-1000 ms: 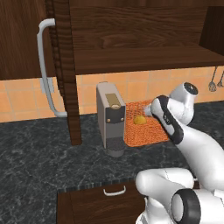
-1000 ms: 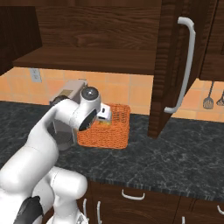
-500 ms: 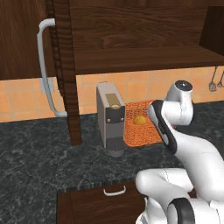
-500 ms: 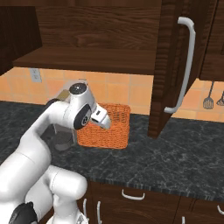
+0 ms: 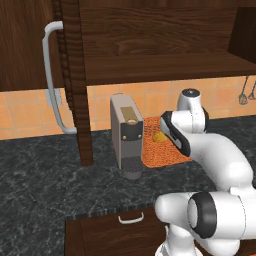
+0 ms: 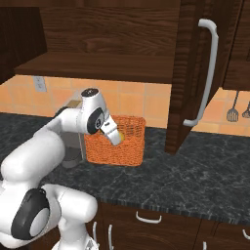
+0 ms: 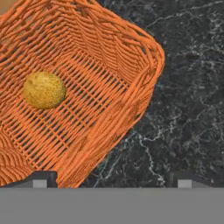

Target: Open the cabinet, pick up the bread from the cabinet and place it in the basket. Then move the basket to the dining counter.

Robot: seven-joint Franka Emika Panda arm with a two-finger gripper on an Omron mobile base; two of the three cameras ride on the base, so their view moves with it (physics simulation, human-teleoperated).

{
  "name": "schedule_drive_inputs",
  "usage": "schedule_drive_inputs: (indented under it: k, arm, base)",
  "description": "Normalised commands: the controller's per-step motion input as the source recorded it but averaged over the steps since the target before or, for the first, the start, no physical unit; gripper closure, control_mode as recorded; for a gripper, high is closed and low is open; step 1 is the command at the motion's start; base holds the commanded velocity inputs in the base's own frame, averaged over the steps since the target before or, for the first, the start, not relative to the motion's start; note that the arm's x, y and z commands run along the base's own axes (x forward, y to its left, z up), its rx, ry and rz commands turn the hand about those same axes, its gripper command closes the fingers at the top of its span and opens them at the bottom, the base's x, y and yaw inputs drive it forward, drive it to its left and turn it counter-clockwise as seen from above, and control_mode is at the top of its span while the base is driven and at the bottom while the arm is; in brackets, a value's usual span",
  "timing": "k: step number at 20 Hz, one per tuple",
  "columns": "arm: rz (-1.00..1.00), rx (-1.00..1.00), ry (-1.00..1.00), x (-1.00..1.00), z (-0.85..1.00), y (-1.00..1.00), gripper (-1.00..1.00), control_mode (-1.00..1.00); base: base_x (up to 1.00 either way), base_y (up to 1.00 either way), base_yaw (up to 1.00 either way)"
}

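Bread (image 7: 44,90) sits loose on the floor of the basket (image 7: 131,94), toward one side. Basket rests on the black counter (image 6: 205,176) beside the coffee machine (image 5: 126,134), below the open cabinet (image 6: 188,73). I have the gripper (image 7: 109,177) spread wide, nothing held, above a basket corner. My read: light, stiff-ish weave with some flex; the bun may roll if tilted. I'd pinch one wall at the rim and keep it level. Long axis seems to run along the backsplash, open side up.
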Motion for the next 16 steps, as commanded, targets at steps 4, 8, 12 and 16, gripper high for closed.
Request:
schedule_drive_inputs:
  k: [4, 8, 12, 16]
  arm:
    - [-0.18, 0.16, 0.02, 0.23, -0.28, 0.0, -1.0, -1.0]
    - [-0.17, 0.12, 0.04, 0.09, -0.5, 0.0, -1.0, -1.0]
    - [-0.15, 0.12, 0.02, 0.38, -0.36, 0.0, -1.0, -1.0]
    - [-0.12, 0.11, 0.01, 0.42, -0.15, 0.0, -1.0, -1.0]
  base:
    - [0.0, 0.0, 0.0]
    - [0.0, 0.0, 0.0]
    - [0.0, 0.0, 0.0]
    - [0.0, 0.0, 0.0]
